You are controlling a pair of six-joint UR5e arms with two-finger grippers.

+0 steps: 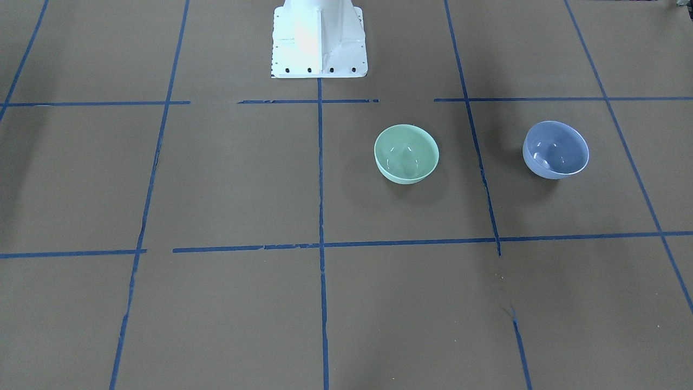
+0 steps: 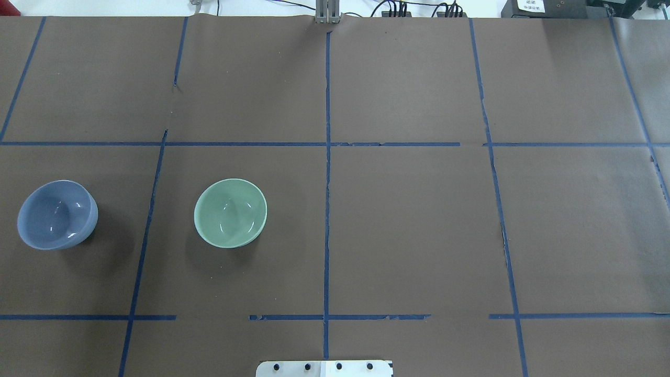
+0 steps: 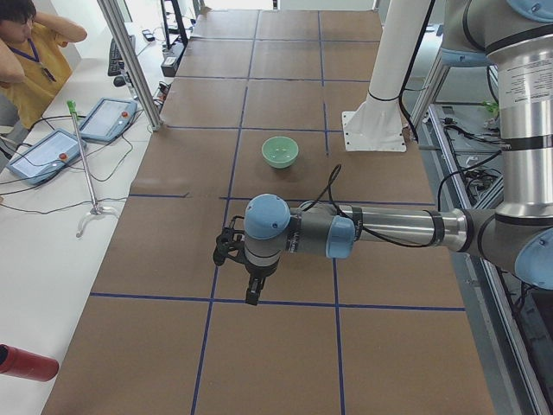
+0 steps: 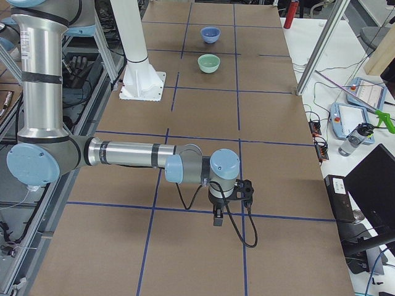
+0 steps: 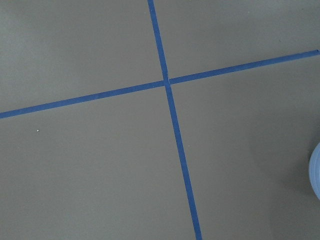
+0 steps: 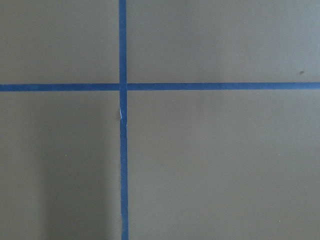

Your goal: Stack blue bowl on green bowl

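Note:
The blue bowl (image 2: 57,214) stands upright and empty at the table's left end; it also shows in the front view (image 1: 555,150), in the right side view (image 4: 210,34), and as a sliver in the left wrist view (image 5: 316,170). The green bowl (image 2: 230,212) stands upright and empty to its right, apart from it, and shows in the front view (image 1: 406,154). My left gripper (image 3: 252,292) hangs above the table near the blue bowl, which the arm hides in that view. My right gripper (image 4: 217,217) hangs far from both bowls. I cannot tell whether either is open or shut.
The table is brown paper with a grid of blue tape lines (image 2: 327,209). The white robot base (image 1: 318,40) stands at the robot's edge. An operator (image 3: 26,60), tablets (image 3: 108,117) and a red cylinder (image 3: 26,363) lie off the table's far side.

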